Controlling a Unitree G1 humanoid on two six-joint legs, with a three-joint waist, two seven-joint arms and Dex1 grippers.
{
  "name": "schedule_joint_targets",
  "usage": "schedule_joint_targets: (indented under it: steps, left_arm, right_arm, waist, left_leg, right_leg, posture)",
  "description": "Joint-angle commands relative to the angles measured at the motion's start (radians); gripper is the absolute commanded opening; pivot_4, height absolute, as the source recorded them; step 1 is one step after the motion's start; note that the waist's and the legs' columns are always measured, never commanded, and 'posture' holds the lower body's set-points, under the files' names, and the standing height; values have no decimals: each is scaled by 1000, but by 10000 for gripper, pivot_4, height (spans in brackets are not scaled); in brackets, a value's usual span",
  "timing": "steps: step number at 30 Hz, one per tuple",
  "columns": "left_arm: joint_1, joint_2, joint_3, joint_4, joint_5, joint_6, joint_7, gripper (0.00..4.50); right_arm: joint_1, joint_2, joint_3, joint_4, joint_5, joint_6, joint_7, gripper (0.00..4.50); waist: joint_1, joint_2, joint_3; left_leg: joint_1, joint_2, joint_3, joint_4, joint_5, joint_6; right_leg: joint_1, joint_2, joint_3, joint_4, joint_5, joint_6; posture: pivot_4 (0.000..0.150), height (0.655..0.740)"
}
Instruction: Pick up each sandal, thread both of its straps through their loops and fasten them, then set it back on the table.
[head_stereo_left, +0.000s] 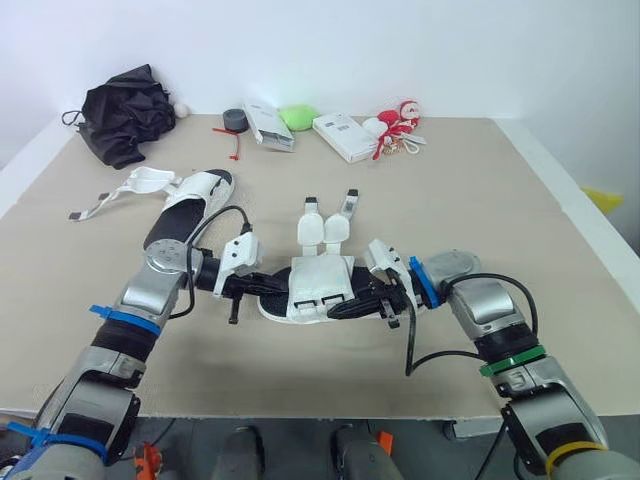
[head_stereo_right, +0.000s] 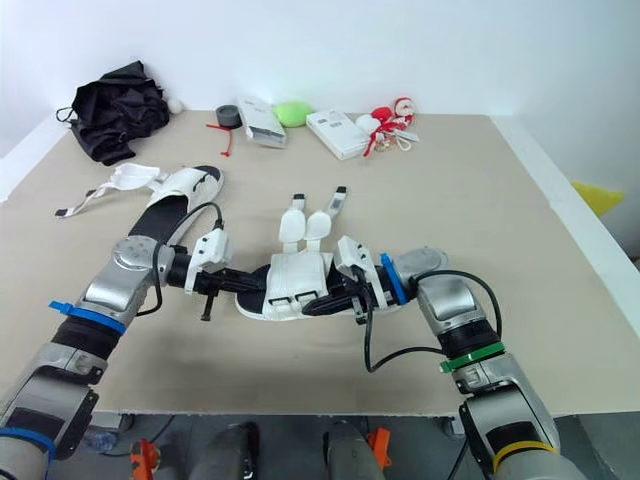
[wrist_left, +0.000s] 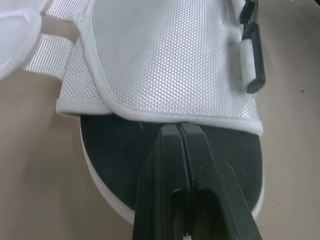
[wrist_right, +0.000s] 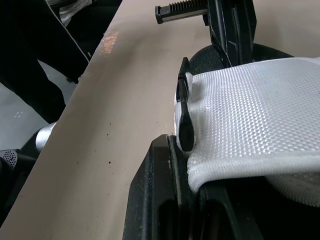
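A white mesh sandal (head_stereo_left: 320, 285) with a black insole (wrist_left: 115, 150) lies mid-table near the front edge, between my two grippers. Its two straps (head_stereo_left: 322, 228) lie open, pointing toward the far side, and its black loops (wrist_right: 184, 120) sit on the near side. My left gripper (head_stereo_left: 262, 288) is shut, fingertips together over the insole at the sandal's left end, nothing between them. From the right, my right gripper (wrist_right: 192, 185) is shut on the edge of the mesh upper (wrist_right: 250, 130). A second sandal (head_stereo_left: 195, 195) lies at the far left, its straps (head_stereo_left: 125, 190) spread loose.
Along the back edge sit a black cloth heap (head_stereo_left: 125, 112), a tape roll (head_stereo_left: 235, 120), two white boxes (head_stereo_left: 268, 125) (head_stereo_left: 342, 137), a green object (head_stereo_left: 297, 117) and a red-and-white toy (head_stereo_left: 398, 125). The table's front edge (head_stereo_left: 300, 410) is close to my arms.
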Motion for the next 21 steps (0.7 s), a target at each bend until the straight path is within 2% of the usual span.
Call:
schedule_joint_targets:
  steps: [1, 8, 19, 20, 21]
  left_arm:
    - [7, -22, -22, 3, 19, 0, -9, 168]
    - [67, -20, -35, -30, 47, -5, 9, 168]
    - [73, -19, -36, 17, 94, -56, 60, 168]
    - [74, -20, -36, 17, 93, -57, 60, 0]
    - [75, -21, -36, 18, 94, -58, 61, 0]
  right_arm:
    - [-3, 8, -21, -47, 38, -3, 3, 0]
    - [3, 2, -16, -33, 6, 3, -45, 0]
    - [45, -8, -86, -97, 114, 132, -84, 0]
    - [51, -12, -84, -102, 117, 146, -85, 6268]
    - [61, -16, -86, -112, 124, 154, -80, 7841]
  waist:
    - [0, 0, 0]
    - [0, 0, 0]
    - [2, 0, 0]
    - [3, 0, 0]
    - [5, 0, 0]
  left_leg:
    - [0, 0, 0, 0, 0, 0]
    - [0, 0, 0, 0, 0, 0]
    - [2, 0, 0, 0, 3, 1]
    - [2, 0, 0, 0, 3, 1]
    - [2, 0, 0, 0, 3, 1]
  right_leg:
    - [0, 0, 0, 0, 0, 0]
    - [0, 0, 0, 0, 0, 0]
    - [2, 0, 0, 0, 2, 0]
    - [2, 0, 0, 0, 2, 0]
    - [2, 0, 0, 0, 2, 0]
  posture:
    - [1500, 7380]
    - [1500, 7380]
    - [1500, 7380]
    - [1500, 7380]
    - [1500, 7380]
